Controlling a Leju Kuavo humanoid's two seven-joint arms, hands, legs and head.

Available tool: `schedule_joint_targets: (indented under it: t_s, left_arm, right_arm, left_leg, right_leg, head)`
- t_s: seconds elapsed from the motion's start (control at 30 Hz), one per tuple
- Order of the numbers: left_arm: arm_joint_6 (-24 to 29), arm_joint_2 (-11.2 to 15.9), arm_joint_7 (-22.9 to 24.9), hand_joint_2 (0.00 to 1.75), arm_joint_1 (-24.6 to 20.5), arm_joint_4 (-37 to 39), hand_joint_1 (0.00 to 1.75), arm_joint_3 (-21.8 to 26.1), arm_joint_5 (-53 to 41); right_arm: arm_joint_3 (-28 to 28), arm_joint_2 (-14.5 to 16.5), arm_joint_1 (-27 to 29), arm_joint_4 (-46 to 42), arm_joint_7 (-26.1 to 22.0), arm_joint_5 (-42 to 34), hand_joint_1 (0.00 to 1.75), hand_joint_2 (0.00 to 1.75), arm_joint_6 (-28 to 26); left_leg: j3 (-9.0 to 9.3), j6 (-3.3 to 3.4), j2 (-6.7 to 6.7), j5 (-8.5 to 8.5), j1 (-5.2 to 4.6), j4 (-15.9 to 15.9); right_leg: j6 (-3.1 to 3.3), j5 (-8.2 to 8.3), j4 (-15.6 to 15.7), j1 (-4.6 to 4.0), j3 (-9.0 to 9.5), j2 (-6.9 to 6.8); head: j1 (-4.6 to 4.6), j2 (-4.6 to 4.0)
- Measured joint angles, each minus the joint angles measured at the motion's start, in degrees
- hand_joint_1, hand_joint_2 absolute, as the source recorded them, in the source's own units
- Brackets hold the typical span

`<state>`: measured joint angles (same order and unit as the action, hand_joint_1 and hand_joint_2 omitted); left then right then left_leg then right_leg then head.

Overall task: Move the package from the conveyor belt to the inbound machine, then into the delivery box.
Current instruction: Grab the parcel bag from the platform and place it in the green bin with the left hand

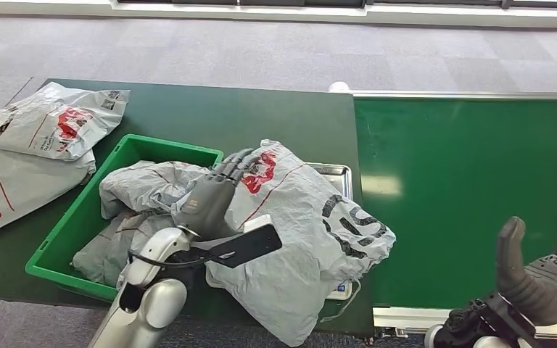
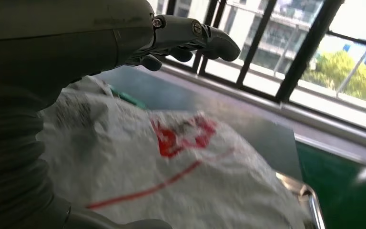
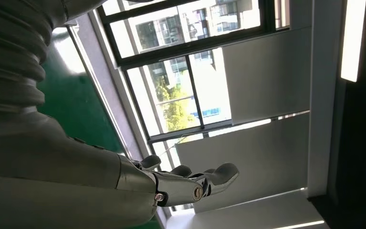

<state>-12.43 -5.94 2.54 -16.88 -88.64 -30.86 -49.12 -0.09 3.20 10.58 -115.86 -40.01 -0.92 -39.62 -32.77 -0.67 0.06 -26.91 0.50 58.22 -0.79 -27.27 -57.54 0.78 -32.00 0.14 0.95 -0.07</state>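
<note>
The grey package (image 1: 290, 217) lies mid-frame, draped over the metal inbound machine tray (image 1: 337, 174) beside the green delivery box (image 1: 65, 239); left hand (image 1: 214, 196) rests on it, fingers spread; right hand (image 1: 544, 279) open, empty. Final drop remains.

The package (image 1: 297, 225) covers most of the metal tray (image 1: 337, 174), leaving a corner at one o'clock of it. The right hand (image 1: 544, 279) is cut off at the frame's four o'clock corner. In the left wrist view the package's red print (image 2: 181, 136) is blurred, unreadable. Bags (image 1: 130, 254) inside the green bin (image 1: 80, 217) lie partly hidden behind the left hand (image 1: 210, 199).
</note>
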Motion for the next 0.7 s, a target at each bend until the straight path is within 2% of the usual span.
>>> schedule_joint_targets:
  t_s: [0.1, 0.23, 0.43, 0.7]
  left_arm:
    - [-1.71, -2.26, -0.14, 1.75, -2.01, 9.40, 0.03, -2.78, 1.68]
    - [0.03, -5.65, 2.25, 1.75, -4.87, 21.88, 1.75, -7.12, -2.79]
    - [1.72, -9.45, 1.81, 1.75, -9.14, 35.12, 1.75, -10.82, -5.24]
    - [2.61, -10.68, 1.69, 1.75, -12.44, 41.99, 1.75, -12.16, -4.95]
  right_arm:
    - [0.00, 0.36, 0.88, 0.10, 0.01, -1.22, 0.00, 1.75, -0.17]
    - [0.07, 1.04, 0.59, 0.17, -0.01, -0.12, 0.00, 1.75, -0.20]
    - [0.37, 2.46, -0.26, 0.17, -0.01, 2.10, 0.00, 1.75, -0.20]
    - [0.98, 2.78, -0.74, 0.20, -0.01, 1.06, 0.00, 1.75, -0.20]
  left_leg:
    - [-0.03, 0.00, 0.12, 0.00, -0.02, 0.00]
    - [-0.07, 0.02, 0.06, 0.01, -0.03, 0.00]
    - [-0.09, 0.03, 0.01, 0.02, -0.03, -0.01]
    - [0.02, 0.08, -0.12, 0.07, -0.02, -0.03]
  right_leg:
    - [-0.03, 0.04, 0.00, 0.02, -0.08, 0.11]
    - [-0.04, 0.04, 0.00, 0.03, -0.07, 0.07]
    - [-0.04, 0.04, 0.00, 0.02, -0.04, 0.04]
    - [-0.06, 0.02, 0.00, 0.02, 0.21, -0.15]
  head:
    - [-0.01, 0.00]
    - [-0.01, 0.00]
    - [0.00, 0.00]
    - [-0.01, 0.00]
